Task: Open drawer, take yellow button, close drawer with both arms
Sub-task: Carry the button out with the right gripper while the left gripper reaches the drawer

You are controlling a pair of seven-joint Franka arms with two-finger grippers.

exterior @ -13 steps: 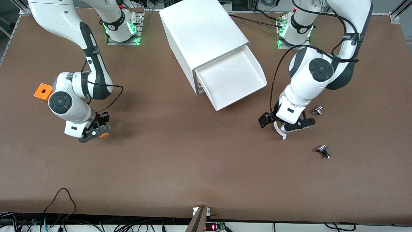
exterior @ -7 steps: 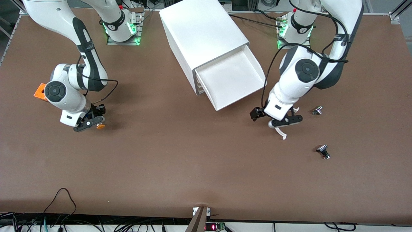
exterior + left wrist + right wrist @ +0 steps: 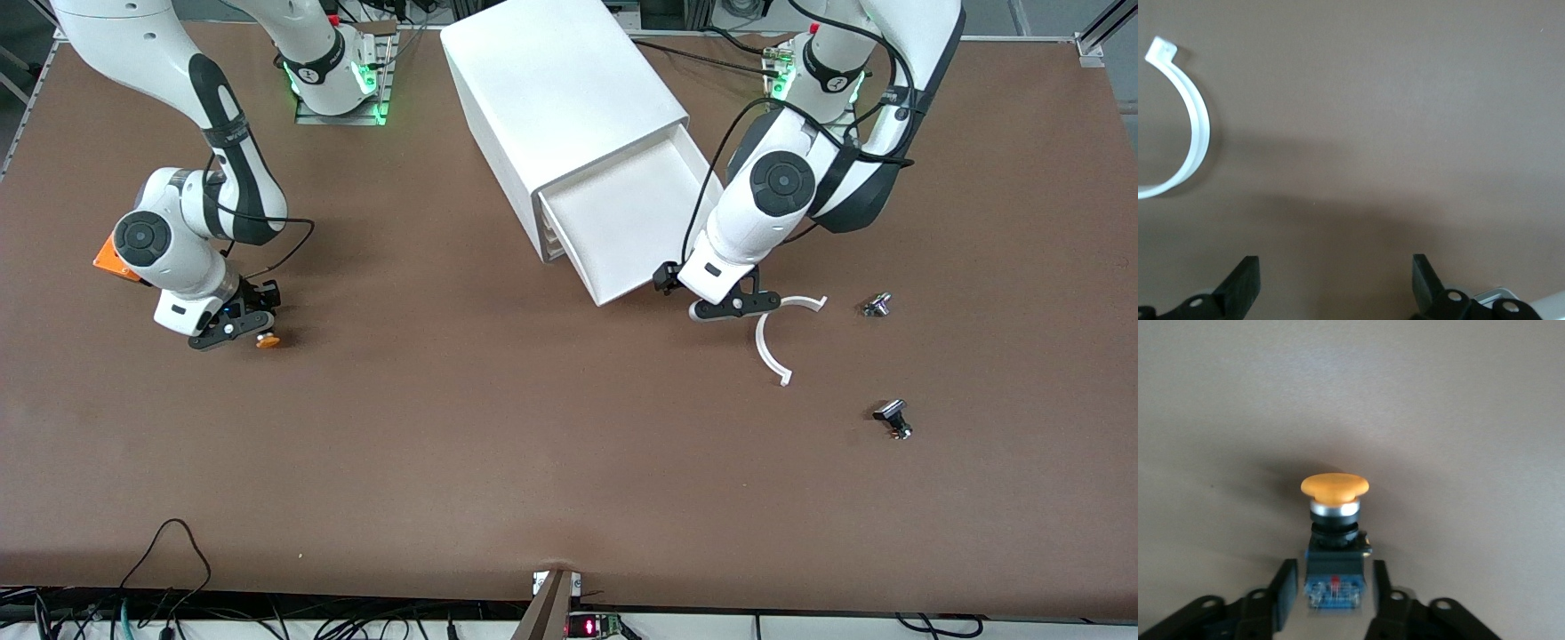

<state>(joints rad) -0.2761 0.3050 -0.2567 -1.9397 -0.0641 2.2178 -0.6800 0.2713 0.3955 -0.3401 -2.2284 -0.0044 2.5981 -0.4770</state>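
Observation:
The drawer (image 3: 636, 222), the top one of the white cabinet (image 3: 560, 89), stands pulled out, and its tray looks empty. The button (image 3: 266, 341) with its orange cap (image 3: 1335, 485) is low at the table toward the right arm's end. My right gripper (image 3: 233, 322) is open; its fingers (image 3: 1283, 590) flank the button's blue-black body with a small gap on each side. My left gripper (image 3: 707, 298) is open wide and empty over the table beside the drawer's front corner. Its fingers (image 3: 1245, 283) show over bare table in the left wrist view.
A white curved plastic strip (image 3: 772, 342) lies on the table near the left gripper and shows in the left wrist view (image 3: 1195, 133). Two black-and-silver small parts (image 3: 877, 305) (image 3: 893, 418) lie toward the left arm's end. An orange square box (image 3: 111, 258) sits partly under the right arm.
The right gripper moved with the button toward the orange box. The left gripper moved off the curved strip to the drawer's front corner.

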